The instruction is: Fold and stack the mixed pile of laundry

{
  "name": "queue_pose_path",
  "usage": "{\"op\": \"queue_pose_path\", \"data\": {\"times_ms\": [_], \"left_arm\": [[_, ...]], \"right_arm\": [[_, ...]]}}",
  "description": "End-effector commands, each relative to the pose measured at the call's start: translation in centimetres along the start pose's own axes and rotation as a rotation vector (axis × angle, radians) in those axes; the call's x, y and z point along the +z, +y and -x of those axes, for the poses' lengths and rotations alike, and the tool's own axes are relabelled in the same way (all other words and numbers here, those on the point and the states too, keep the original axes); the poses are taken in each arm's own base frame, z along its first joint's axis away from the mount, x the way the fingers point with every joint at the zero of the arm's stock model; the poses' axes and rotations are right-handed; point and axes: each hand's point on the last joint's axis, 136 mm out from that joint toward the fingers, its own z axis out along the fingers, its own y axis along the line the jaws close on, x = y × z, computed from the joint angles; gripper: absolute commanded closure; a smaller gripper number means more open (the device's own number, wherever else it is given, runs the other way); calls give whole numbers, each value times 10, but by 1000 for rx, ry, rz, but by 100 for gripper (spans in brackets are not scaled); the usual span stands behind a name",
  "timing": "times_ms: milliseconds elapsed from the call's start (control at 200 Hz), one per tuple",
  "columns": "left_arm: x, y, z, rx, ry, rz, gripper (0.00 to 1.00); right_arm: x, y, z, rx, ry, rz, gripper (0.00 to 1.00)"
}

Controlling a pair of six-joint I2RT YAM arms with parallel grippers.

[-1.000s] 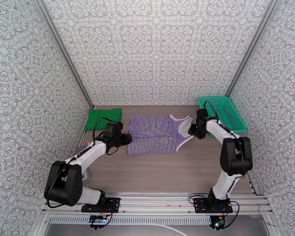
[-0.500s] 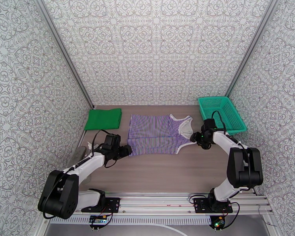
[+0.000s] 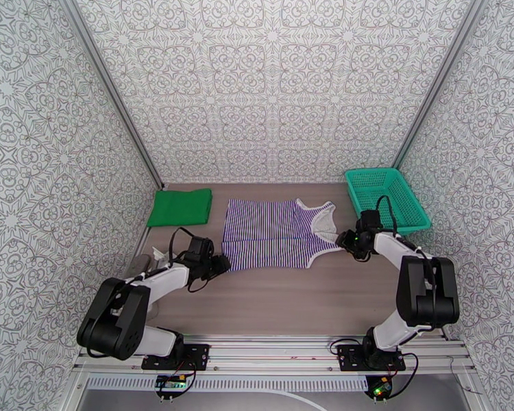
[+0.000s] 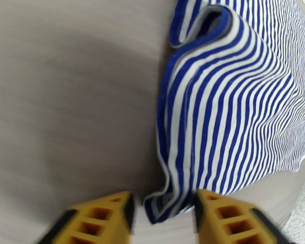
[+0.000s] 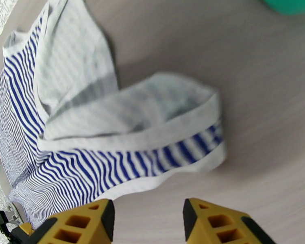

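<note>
**A:** Which container is there, and what is in it?

**B:** One teal mesh basket [image 3: 387,193] stands at the far right of the table [image 3: 277,296]. Looking into it, I see its own mesh floor. Both garments lie on the table, outside of it.

**A:** Where exactly?

**B:** The striped shirt [image 3: 274,233] lies spread flat in the far middle, with its white-trimmed neck toward the basket. The green cloth [image 3: 181,207] lies flat at the far left, apart from the shirt.

**A:** And the jaws?

**B:** The left gripper [image 4: 164,202] has its jaws apart. The near-left hem corner of the shirt sits between its yellow fingers. A gap shows beside one finger, so it does not pinch the cloth yet. The right gripper [image 5: 148,212] also has its jaws apart, with bare table between the fingers. The near shoulder strap lies just ahead of them.

**A:** What differs from one second ago?

**B:** Both grippers have come closer to the robot along the sides of the shirt. The left went from the middle of the edge to the corner, the right from the neck to the near strap. The green cloth has not moved.
</note>
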Motion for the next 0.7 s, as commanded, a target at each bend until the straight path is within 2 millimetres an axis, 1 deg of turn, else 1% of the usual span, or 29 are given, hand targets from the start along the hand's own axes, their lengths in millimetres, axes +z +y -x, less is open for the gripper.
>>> {"op": "queue_pose_path", "data": {"times_ms": [0,90,155,205,285,375,460,520,600,650,695], "left_arm": [[3,-29,-1,44,-6,-103,78],[-2,-35,2,62,-22,-123,86],[-4,-37,3,76,-26,-126,92],[-4,-38,3,83,-28,-129,95],[-4,-39,3,92,-24,-136,100],[-6,-41,3,101,-21,-141,100],[-10,-44,3,117,-23,-148,100],[-13,-45,4,130,-27,-149,100],[-17,-49,6,155,-32,-155,100],[-21,-53,8,169,-37,-158,100],[-25,-56,10,185,-42,-164,100]], "right_arm": [[-3,23,-34,7,43,67,52],[-4,41,-59,-9,72,112,54],[-2,50,-73,-20,86,127,54],[2,57,-85,-24,107,143,54],[13,63,-100,-18,147,153,55],[23,67,-113,-7,174,163,56],[31,71,-120,5,190,171,60],[37,72,-120,15,192,176,64],[46,69,-113,2,163,142,73],[48,69,-107,-18,150,123,77],[45,73,-101,-42,135,113,82]]}}
